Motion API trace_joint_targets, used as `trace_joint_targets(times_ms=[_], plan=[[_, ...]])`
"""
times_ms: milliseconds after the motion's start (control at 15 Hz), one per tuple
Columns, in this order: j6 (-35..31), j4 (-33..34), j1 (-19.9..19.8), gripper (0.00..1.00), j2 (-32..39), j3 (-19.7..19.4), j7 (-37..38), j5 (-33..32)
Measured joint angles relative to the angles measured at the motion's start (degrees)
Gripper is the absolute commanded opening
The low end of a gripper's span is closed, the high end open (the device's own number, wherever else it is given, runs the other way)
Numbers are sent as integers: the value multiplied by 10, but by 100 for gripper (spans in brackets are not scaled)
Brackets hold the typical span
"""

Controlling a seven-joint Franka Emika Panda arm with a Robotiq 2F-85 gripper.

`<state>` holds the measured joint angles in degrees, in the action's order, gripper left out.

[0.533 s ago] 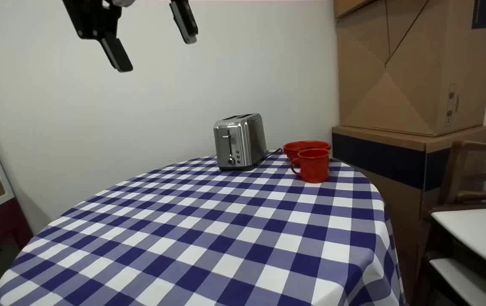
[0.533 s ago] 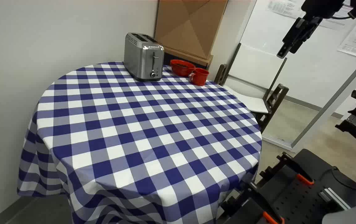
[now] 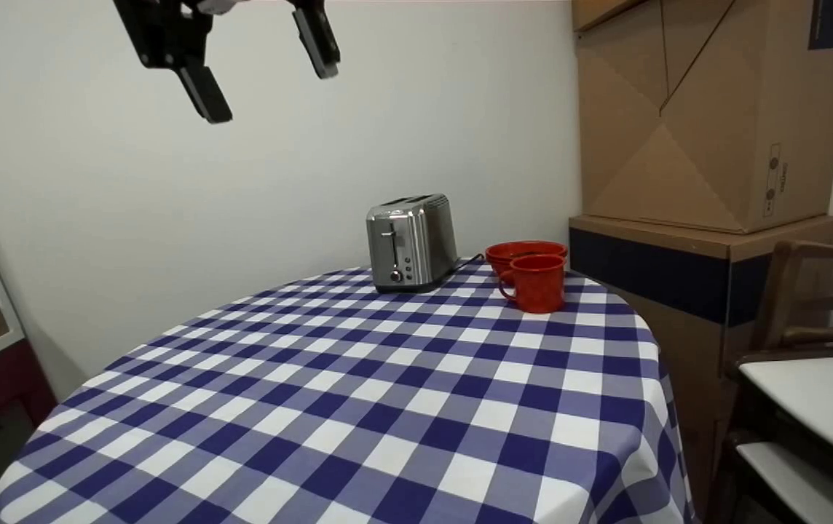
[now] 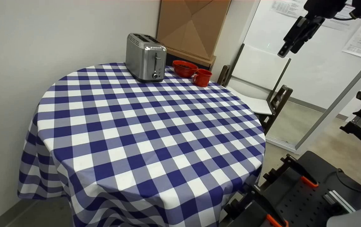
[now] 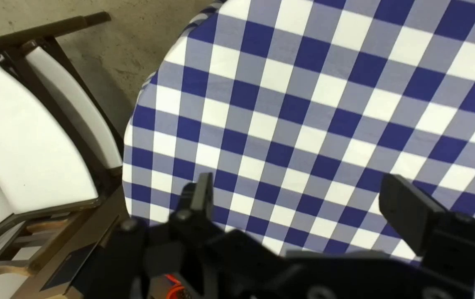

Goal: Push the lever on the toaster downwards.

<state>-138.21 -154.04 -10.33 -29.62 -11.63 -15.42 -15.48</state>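
While the hand (image 3: pixel 271 91) hangs spread wide, the lever (image 3: pixel 389 233) sits high on the toaster (image 3: pixel 411 244)

As both exterior views show, the toaster stands upright by the far edge of the worktop (image 4: pixel 149 126), near the wall (image 4: pixel 73 28). Its long axis lies level, running back from the end face (image 4: pixel 150 64), which is turned towards the viewer. The lever juts outward from that face, near the top of its vertical slot (image 4: pixel 155 67). A mug (image 3: pixel 539 285) stands nearby, to the right. Jaws well apart, the hand is higher than the toaster and away from it.
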Motion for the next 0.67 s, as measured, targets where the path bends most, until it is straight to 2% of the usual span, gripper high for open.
trace_joint_targets(times_ms=[333, 533, 667], plan=[[-186, 6, 31, 100, 81, 0, 19, 73], [-264, 43, 75, 100, 162, 0, 20, 157], [-294, 90, 112, 100, 222, -1, 18, 220]])
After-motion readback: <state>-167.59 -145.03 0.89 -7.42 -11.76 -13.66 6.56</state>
